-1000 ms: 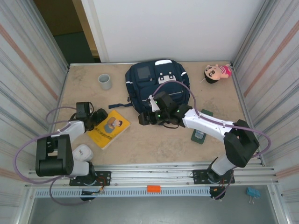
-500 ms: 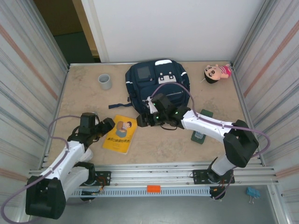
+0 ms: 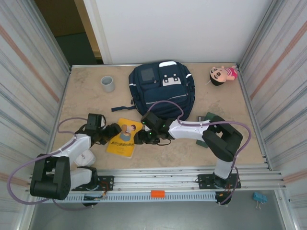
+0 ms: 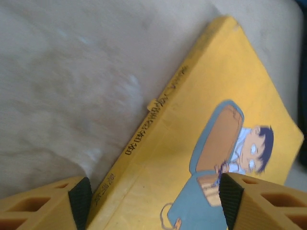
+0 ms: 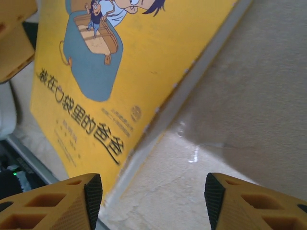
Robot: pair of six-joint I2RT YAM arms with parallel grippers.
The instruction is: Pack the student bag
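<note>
L end effector (image 3: 114, 130) & R end effector (image 3: 139, 139) wide, flanking book (image 3: 122, 142); student bag (image 3: 162, 91) beyond.

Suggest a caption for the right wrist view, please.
Open right tool over the edge of a thin yellow cartoon-cover book on beige tabletop.

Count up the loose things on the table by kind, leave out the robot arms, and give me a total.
student bag: 1
yellow book: 1
grey cup: 1
doll: 1
dark green flat item: 1
white rounded item: 1
Total: 6
</note>
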